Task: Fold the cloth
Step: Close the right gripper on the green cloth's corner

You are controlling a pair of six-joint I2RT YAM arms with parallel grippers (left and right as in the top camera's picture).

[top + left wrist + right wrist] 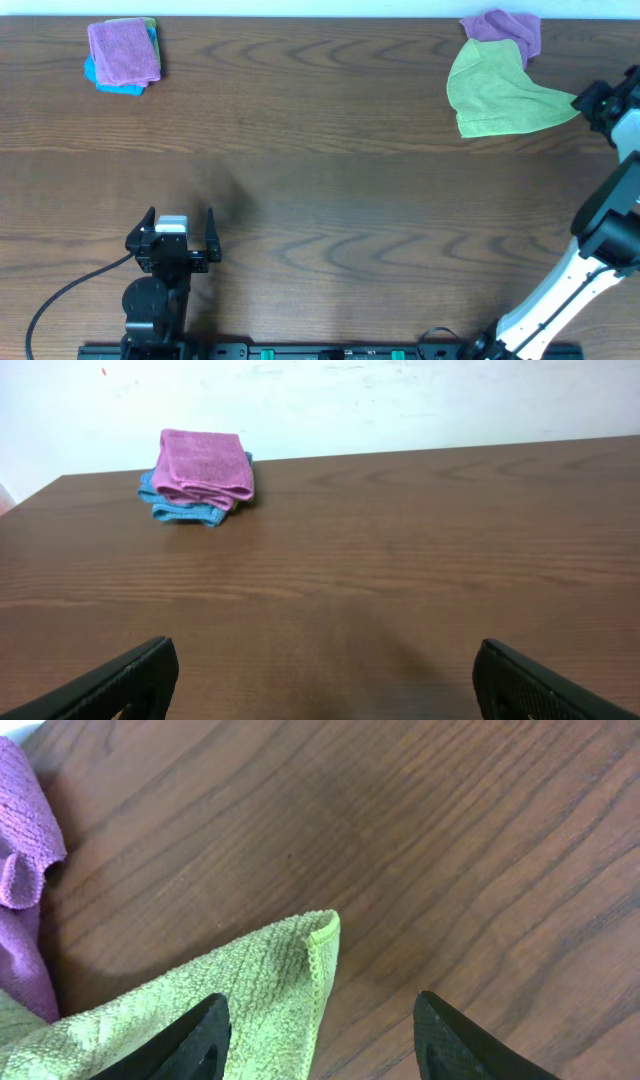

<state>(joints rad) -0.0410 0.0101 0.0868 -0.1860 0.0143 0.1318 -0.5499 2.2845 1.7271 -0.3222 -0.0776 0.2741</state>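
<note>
The cloth (497,92) lies on the table (320,150) right at your right pincer (590,103), with one pointed corner stretched out from its bunched body to the pincer's tips. In the right wrist view, the hemmed corner of the cloth (250,990) lies flat on the wood between the fingers of the right pincer (320,1010). It is closer to the finger on the picture's left, which overlaps the green fabric, while the other finger stands over bare wood. The jaws stand apart with nothing pinched; you cannot tell whether a tip touches the fabric. A loose purple cloth (503,30) sits just beyond the cloth from the pincer, touching its far edge and partly under it. Your left pincer (180,215) is well apart from all of this, its jaws wide and empty over bare wood. Far ahead of it, slightly to its left, a folded purple cloth (205,465) rests on a blue cloth (180,512).
</note>
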